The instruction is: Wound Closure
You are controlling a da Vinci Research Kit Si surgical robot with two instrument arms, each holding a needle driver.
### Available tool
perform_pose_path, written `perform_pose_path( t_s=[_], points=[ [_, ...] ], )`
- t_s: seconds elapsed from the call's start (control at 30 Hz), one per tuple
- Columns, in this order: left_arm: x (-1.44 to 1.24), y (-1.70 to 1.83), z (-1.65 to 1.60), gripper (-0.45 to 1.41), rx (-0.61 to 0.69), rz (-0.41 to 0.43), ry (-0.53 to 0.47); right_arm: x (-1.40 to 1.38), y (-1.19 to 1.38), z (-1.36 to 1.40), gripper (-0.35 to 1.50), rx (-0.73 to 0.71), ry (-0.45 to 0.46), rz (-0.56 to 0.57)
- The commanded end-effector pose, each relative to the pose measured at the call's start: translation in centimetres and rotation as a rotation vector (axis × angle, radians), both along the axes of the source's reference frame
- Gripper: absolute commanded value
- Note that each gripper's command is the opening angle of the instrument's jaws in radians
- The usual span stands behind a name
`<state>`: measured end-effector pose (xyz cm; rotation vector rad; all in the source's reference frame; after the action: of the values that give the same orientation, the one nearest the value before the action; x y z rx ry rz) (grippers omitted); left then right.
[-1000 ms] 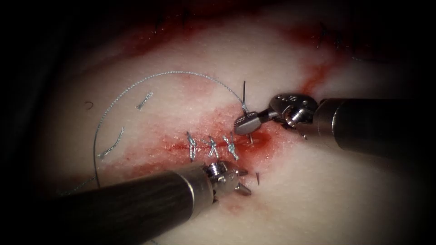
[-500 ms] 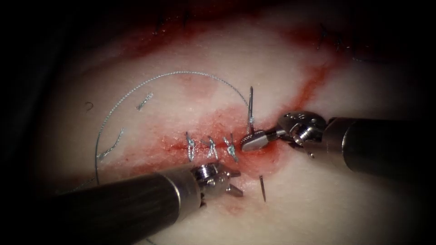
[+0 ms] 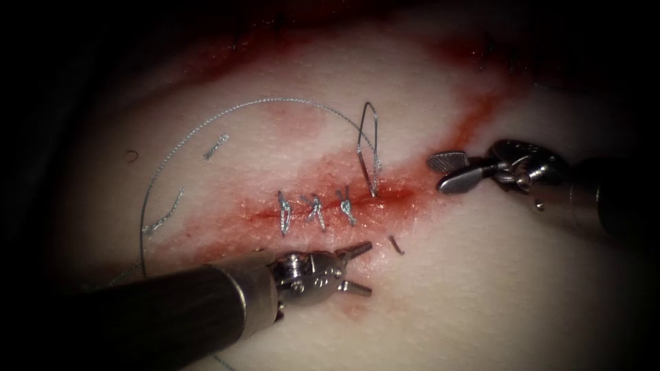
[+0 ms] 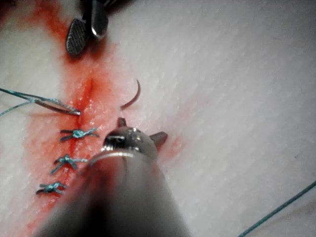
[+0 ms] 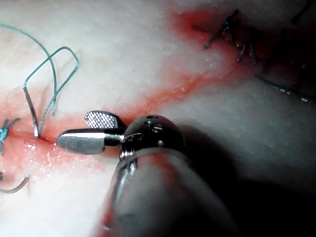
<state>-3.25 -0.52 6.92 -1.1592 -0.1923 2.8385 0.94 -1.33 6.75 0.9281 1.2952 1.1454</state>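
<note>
the right arm's silver needle driver (image 3: 448,172) is sitting with its jaws spread and gripping nothing, well to the right of the thin curved steel needle (image 3: 371,154); a second ago those jaws were clamped on the needle's rear end right at the cut, so the tool has let go and backed away to the right. the needle is lying through the tissue across the cut: its rear end is standing up above the cut, just right of the third stitch, and its pointed tip (image 3: 395,244) is poking out of the surface below the cut. the left arm's silver needle driver (image 3: 357,269) is hovering just beside that tip with its jaws spread, also holding nothing. judging by this, the needle is through both edges and free to be taken at the tip. the fine pale blue thread (image 3: 206,127) is trailing from the needle's rear in a wide arc leftward over the pale pork tissue (image 3: 481,288). three knotted stitches (image 3: 315,209) are sitting along the red-stained cut, with short cut thread ends (image 3: 216,145) lying to the left; the surroundings are dark
</note>
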Motion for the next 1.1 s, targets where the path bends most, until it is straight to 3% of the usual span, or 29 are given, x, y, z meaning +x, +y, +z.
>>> perform_pose_path(
  t_s=[0.03,0.17,0.37,0.67,0.7,0.77,0.8,0.83,0.9,0.93,1.0,1.1],
  points=[
    [-0.06,-0.01,0.05,0.71,-0.005,-0.018,-0.005,0.04,-0.04,0.09,1.21,-0.002,0.001,-0.002],
    [-0.08,0.07,0.00,0.76,-0.022,-0.065,-0.014,0.09,-0.08,0.13,1.16,-0.007,0.002,-0.004],
    [-0.19,0.13,0.02,0.67,-0.065,-0.135,-0.048,0.22,-0.14,0.16,1.13,-0.013,-0.001,-0.005],
    [-0.37,0.14,0.25,0.66,-0.107,-0.213,-0.069,0.24,-0.17,0.16,1.13,-0.014,-0.013,-0.002],
    [-0.38,0.14,0.27,0.52,-0.123,-0.223,-0.080,0.21,-0.17,0.16,1.01,-0.014,-0.036,0.036],
    [-0.38,0.14,0.28,0.24,-0.130,-0.254,-0.103,0.19,-0.16,0.16,0.58,-0.056,-0.077,0.089],
    [-0.38,0.14,0.28,0.24,-0.130,-0.254,-0.103,0.19,-0.16,0.16,0.58,-0.056,-0.077,0.089],
    [-0.37,0.12,0.26,-0.05,-0.129,-0.274,-0.119,0.16,-0.16,0.16,-0.35,-0.153,-0.140,0.104],
    [-0.37,0.10,0.22,-0.38,-0.128,-0.287,-0.151,0.14,-0.15,0.17,-0.35,-0.437,-0.243,0.051],
    [-0.37,0.10,0.20,-0.45,-0.118,-0.287,-0.171,0.13,-0.14,0.17,-0.35,-0.551,-0.275,0.039],
    [-0.40,0.09,0.13,-0.45,-0.061,-0.295,-0.212,0.10,-0.10,0.19,-0.35,-0.610,-0.274,0.120],
    [-0.43,0.08,0.03,-0.45,0.045,-0.316,-0.262,0.09,-0.06,0.18,-0.35,-0.658,-0.255,0.118]
  ],
)
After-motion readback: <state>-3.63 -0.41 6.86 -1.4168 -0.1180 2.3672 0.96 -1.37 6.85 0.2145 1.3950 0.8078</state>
